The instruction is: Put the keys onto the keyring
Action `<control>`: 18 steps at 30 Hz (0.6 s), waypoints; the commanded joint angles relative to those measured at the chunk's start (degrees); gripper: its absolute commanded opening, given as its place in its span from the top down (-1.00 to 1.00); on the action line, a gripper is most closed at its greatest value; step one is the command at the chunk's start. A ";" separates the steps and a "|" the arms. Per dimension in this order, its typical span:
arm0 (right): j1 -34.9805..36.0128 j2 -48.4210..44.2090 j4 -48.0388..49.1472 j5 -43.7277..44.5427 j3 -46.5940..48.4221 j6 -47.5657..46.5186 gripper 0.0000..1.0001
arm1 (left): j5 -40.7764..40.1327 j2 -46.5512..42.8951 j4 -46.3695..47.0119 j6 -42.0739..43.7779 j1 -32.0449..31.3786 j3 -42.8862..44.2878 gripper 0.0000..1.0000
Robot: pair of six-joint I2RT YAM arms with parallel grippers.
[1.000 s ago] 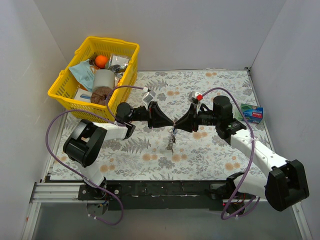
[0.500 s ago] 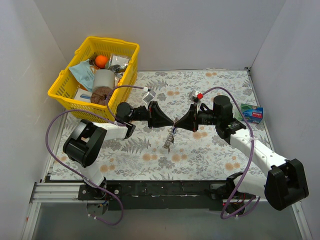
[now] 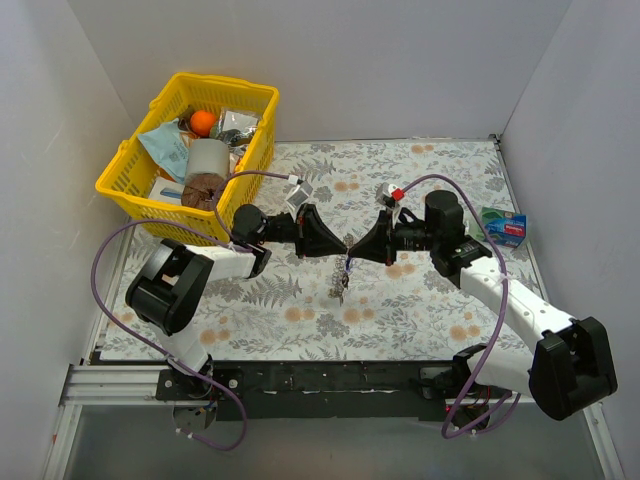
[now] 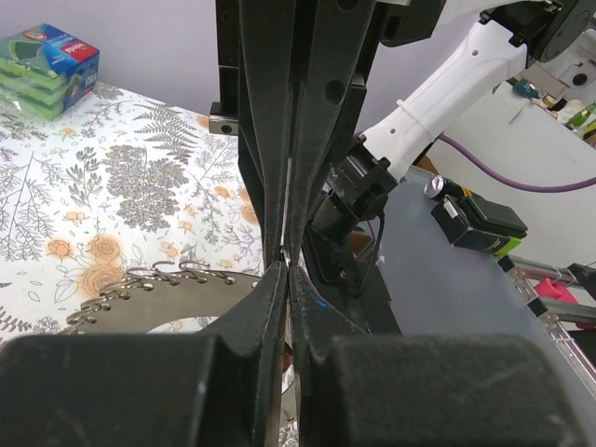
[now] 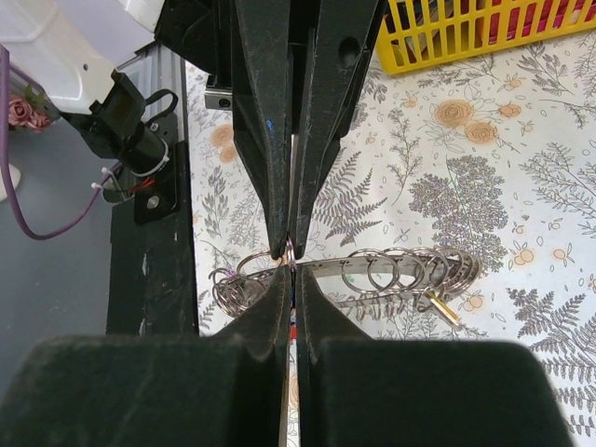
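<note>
My left gripper (image 3: 344, 246) and right gripper (image 3: 353, 247) meet tip to tip above the middle of the flowered table. Both are shut on the same spot of the keyring (image 3: 343, 272), which hangs below them. The right wrist view shows the keyring (image 5: 410, 264) as a thin silvery band running sideways past my right gripper (image 5: 291, 269). Several small wire rings are threaded on the band. A brass key (image 5: 441, 307) dangles from the rings at the right. In the left wrist view the keyring's beaded edge (image 4: 149, 284) shows left of my left gripper (image 4: 287, 266). Coloured key heads are barely visible.
A yellow basket (image 3: 128, 186) full of odds and ends stands at the back left. A pack of green sponges (image 3: 503, 227) lies at the right wall, also seen as the sponge pack (image 4: 47, 58). The black base rail (image 3: 330, 378) runs along the near edge.
My right gripper has closed its fingers at the spot where the left one grips. The hanging keyring has swung slightly. Both arms stay in place.
</note>
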 commanded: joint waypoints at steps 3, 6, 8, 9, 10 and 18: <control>-0.05 2.19 -7.03 -0.22 4.43 -7.19 0.97 | 2.06 -3.27 27.63 -0.22 -0.52 0.67 0.91; -0.05 2.98 -9.66 -0.22 5.05 -9.31 0.97 | 3.29 -3.27 26.85 0.48 -0.52 0.23 1.00; -0.14 3.33 -12.47 0.13 5.75 -10.63 0.97 | 3.81 -3.18 26.23 0.92 -0.43 -0.21 1.00; -0.05 3.59 -13.26 0.30 5.84 -11.86 0.97 | 4.17 -3.09 26.05 1.27 -0.52 -0.30 1.00; -0.14 3.77 -14.49 0.22 6.19 -12.30 0.97 | 4.52 -2.92 25.62 1.45 -0.52 -0.47 1.00; -0.05 5.00 -19.86 0.92 8.48 -15.73 0.97 | 8.03 -2.04 25.61 0.93 -0.44 -0.74 0.54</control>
